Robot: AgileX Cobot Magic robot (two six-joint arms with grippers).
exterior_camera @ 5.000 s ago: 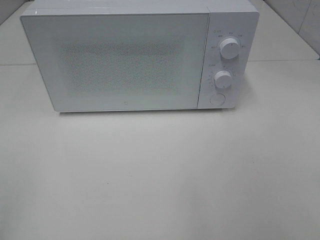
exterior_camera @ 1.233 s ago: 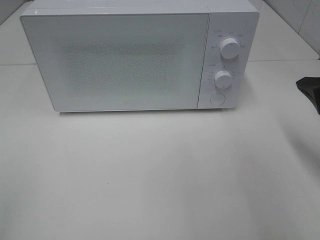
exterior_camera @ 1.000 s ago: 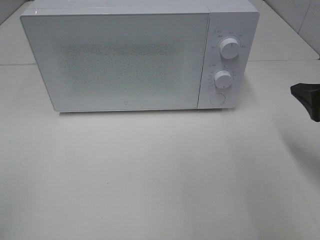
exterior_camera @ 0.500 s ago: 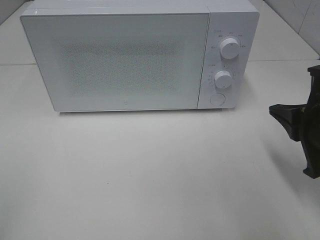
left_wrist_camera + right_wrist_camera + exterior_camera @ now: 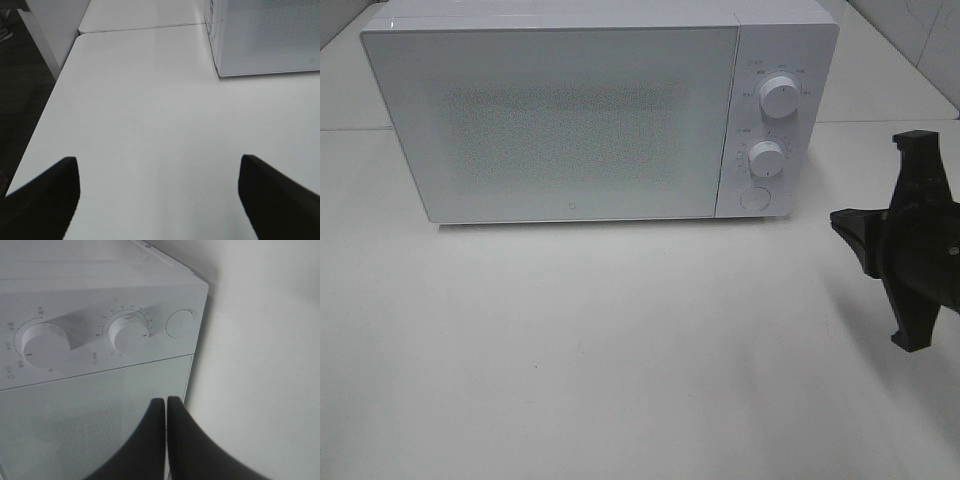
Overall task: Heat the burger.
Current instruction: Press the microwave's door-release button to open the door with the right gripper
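Left gripper (image 5: pixel 157 161) hangs over the table (image 5: pixel 140 110), fingers spread, holding nothing; a white microwave (image 5: pixel 570 20) stands behind, its door (image 5: pixel 560 125) closed; upper knob (image 5: pixel 779 97) and lower knob (image 5: pixel 766 158) sit above a round button (image 5: pixel 754 198); right gripper (image 5: pixel 837 219), pinched closed and empty, points at that panel from the right; it should probably press the button squarely, clear of the lower knob; the burger shows nowhere; the closed door bars the way.

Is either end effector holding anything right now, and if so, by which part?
Nothing is held. The left end effector is open above the table, and the right end effector is shut with nothing in it, pointing at the microwave.
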